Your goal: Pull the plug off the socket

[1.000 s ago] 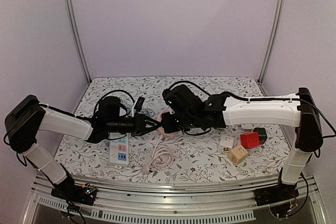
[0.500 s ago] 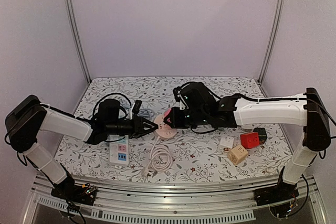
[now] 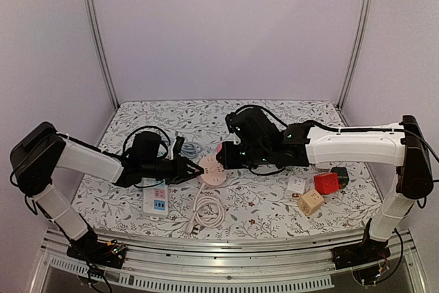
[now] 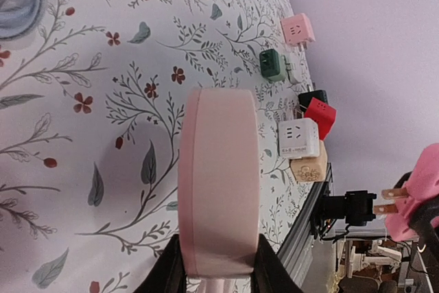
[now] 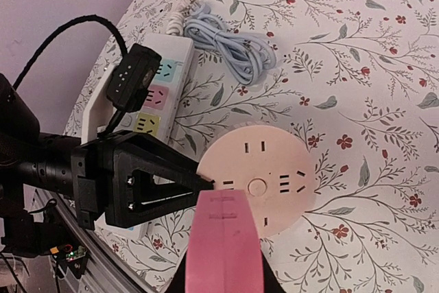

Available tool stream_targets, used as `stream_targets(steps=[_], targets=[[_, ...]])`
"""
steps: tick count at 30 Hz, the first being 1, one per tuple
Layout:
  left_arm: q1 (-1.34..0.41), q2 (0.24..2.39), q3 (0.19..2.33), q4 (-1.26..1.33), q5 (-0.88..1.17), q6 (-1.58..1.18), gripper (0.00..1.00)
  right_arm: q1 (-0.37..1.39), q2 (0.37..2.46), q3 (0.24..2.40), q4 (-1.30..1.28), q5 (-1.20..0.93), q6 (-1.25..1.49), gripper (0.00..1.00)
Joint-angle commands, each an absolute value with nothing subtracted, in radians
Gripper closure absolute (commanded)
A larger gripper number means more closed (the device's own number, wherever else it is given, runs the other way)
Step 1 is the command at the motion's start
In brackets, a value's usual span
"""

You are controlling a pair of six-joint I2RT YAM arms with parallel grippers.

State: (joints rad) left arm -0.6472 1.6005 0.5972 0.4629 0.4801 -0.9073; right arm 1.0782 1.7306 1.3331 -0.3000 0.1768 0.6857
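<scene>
The round pink socket [image 3: 211,171] sits at mid-table, its edge clamped by my left gripper [image 3: 198,168]. In the left wrist view the socket [image 4: 219,183] stands edge-on between the black fingers [image 4: 168,274]. The pink plug [image 3: 220,153] hangs just above and right of the socket, apart from it, with my right gripper [image 3: 228,156] shut on it. Its bare prongs show in the left wrist view, where the plug [image 4: 410,193] is in the air. From the right wrist, the plug [image 5: 223,238] fills the jaws and the socket [image 5: 264,180] below shows empty slots.
A white power strip [image 3: 156,200] lies under the left arm. A coiled white cable [image 3: 208,214] lies in front of the socket and a pale blue cable [image 5: 233,49] behind it. Red [image 3: 327,183], dark green [image 3: 341,175], white [image 3: 296,184] and beige [image 3: 310,202] adapters sit at the right.
The plug and socket were joined a second ago. The right gripper has drawn back to the right with the plug, leaving the socket in the left gripper, which shifted slightly.
</scene>
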Motion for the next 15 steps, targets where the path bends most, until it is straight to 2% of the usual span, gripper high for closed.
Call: stream_targets(steps=[1,12,15], targets=[[-0.61,1.655,0.638,0.431,0.494,-0.834,1.0,0.99,1.698,1.269,-0.355,0.183,0.744,1.0],[-0.594,1.727,0.727,0.318,0.468,-0.704,1.0,0.805,1.742,1.115,-0.346,0.046,0.794,0.99],[-0.594,1.725,0.748,0.251,0.423,-0.667,0.9,0.781,1.761,1.086,-0.327,0.027,0.789,0.96]])
